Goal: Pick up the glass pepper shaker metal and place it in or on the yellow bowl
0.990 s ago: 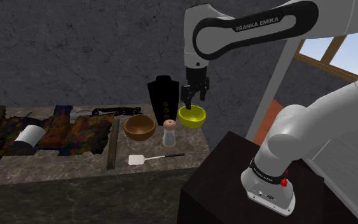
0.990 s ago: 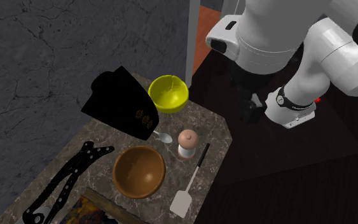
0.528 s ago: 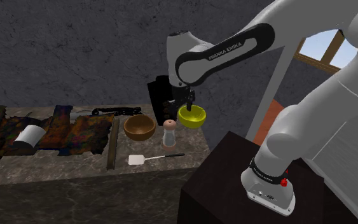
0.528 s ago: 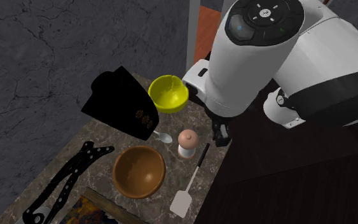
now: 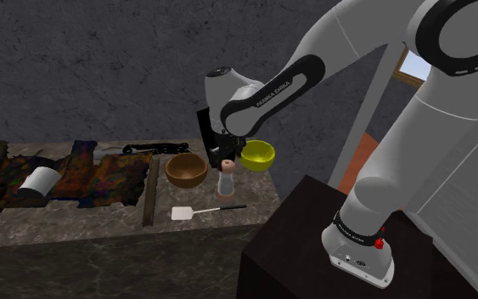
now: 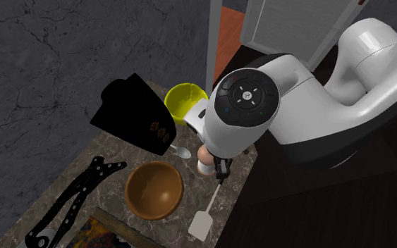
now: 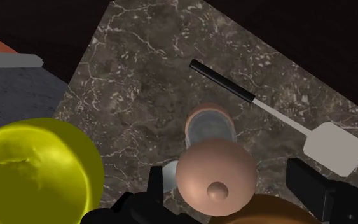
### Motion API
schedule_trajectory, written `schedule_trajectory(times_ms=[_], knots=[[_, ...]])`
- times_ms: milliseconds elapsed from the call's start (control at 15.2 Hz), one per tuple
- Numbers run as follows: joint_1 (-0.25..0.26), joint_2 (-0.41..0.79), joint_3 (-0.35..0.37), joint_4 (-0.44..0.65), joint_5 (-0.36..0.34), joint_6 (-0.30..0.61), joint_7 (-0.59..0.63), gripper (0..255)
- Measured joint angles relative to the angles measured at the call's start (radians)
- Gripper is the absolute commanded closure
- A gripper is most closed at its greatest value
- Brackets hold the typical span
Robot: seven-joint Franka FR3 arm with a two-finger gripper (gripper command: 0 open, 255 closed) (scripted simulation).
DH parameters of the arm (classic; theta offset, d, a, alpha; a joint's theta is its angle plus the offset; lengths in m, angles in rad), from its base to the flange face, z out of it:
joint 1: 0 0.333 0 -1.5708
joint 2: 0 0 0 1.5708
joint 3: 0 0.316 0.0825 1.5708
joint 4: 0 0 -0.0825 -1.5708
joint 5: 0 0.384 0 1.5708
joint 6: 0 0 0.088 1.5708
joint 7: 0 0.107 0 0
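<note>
Gripper (image 7: 227,178) hangs, fingers (image 7: 311,189) parted, astride the shaker (image 7: 215,173), which stands ungrasped on the counter (image 7: 139,83), so grasp, lift and drop into the bowl (image 7: 37,168), at its two o'clock in the shoulder view, remain.

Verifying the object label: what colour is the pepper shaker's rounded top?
Pinkish tan. The pepper shaker and its top show best in the wrist view, seen from above.

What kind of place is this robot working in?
Probably a home kitchen: a dark marbled countertop carries a yellow bowl, a brown bowl, a white spatula and a pepper shaker, against a rough grey wall.
</note>
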Motion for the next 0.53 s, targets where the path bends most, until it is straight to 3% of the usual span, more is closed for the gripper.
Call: schedule_trajectory(times_ms=[528], knots=[[-0.01, 0.068, -0.002, -0.027, -0.047, 0.09, 0.034, 0]])
